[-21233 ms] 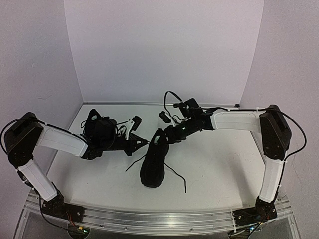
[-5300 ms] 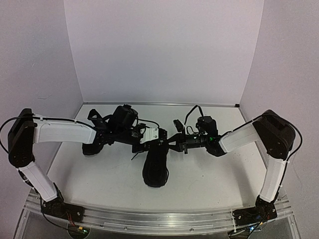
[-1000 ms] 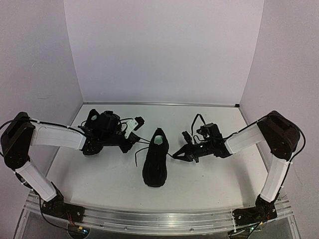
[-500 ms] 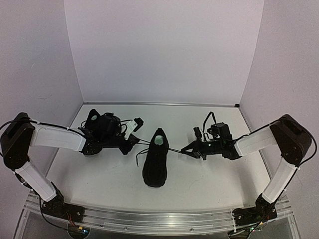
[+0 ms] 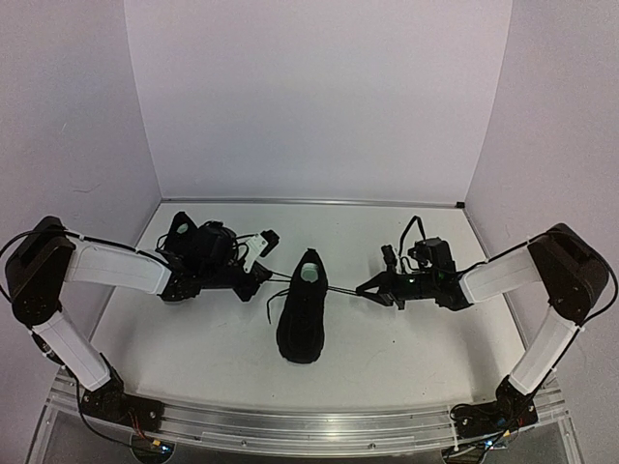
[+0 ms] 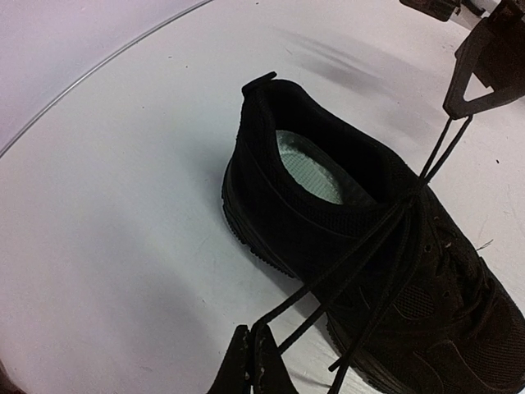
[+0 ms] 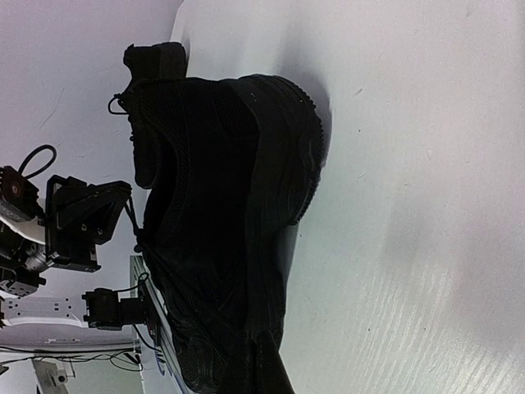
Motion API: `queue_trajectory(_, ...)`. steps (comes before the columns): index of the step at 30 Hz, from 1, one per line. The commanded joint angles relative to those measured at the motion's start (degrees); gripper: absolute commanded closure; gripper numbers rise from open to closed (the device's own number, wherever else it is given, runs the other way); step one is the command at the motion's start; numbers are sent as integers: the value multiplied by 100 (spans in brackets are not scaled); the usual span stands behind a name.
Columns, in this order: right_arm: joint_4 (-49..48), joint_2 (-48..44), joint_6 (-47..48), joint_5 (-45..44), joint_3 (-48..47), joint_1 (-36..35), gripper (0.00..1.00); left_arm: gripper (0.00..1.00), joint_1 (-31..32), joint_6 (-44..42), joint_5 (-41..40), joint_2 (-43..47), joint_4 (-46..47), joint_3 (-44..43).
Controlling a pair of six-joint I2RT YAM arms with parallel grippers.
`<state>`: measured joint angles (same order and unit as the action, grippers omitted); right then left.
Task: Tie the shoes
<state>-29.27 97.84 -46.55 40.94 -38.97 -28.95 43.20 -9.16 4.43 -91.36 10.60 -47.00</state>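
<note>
One black shoe [image 5: 303, 311] lies in the middle of the table with its toe toward me; in the left wrist view this shoe [image 6: 369, 271] shows its grey insole. My left gripper [image 5: 261, 276] sits just left of its collar, shut on a thin black lace [image 6: 328, 289] that runs taut from the fingertips [image 6: 250, 361]. My right gripper [image 5: 364, 287] is to the shoe's right, shut on the other lace strands [image 5: 343, 288], which stretch straight to it [image 6: 456, 105]. The second shoe [image 5: 180, 237] lies at the back left, mostly hidden behind my left wrist.
White walls close the table at the back and both sides. The metal rail [image 5: 309, 425] with the arm bases runs along the near edge. A loose lace end [image 5: 269, 307] trails on the table left of the middle shoe.
My right gripper has moved right and slightly back, away from the shoe, drawing its lace strands straight and taut. The left gripper has hardly moved.
</note>
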Motion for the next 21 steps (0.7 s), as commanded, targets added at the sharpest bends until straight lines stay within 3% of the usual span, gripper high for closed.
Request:
queue_trajectory(1, 576, -58, 130, -570, 217, 335, 100, 100, -280, 140, -863, -91, -182, 8)
queue_trajectory(4, 580, -27, 165, -467, 165, 335, 100, 100, -286, 175, -769, -96, -164, 0)
queue_trajectory(12, 643, 307, 521, 444, -723, -198, 100, 99, -259, -94, 437, -38, -167, -287)
queue_trajectory(16, 703, 296, 621, 648, -867, -288, 77, 75, -259, -81, 522, 230, -272, -306)
queue_trajectory(18, 785, 209, 677, 655, -875, -289, 66, 68, -261, -16, 377, 497, -165, -135)
queue_trajectory(21, 1061, 53, 845, 601, -885, -286, 59, 61, -268, 21, 105, 1006, -70, 214)
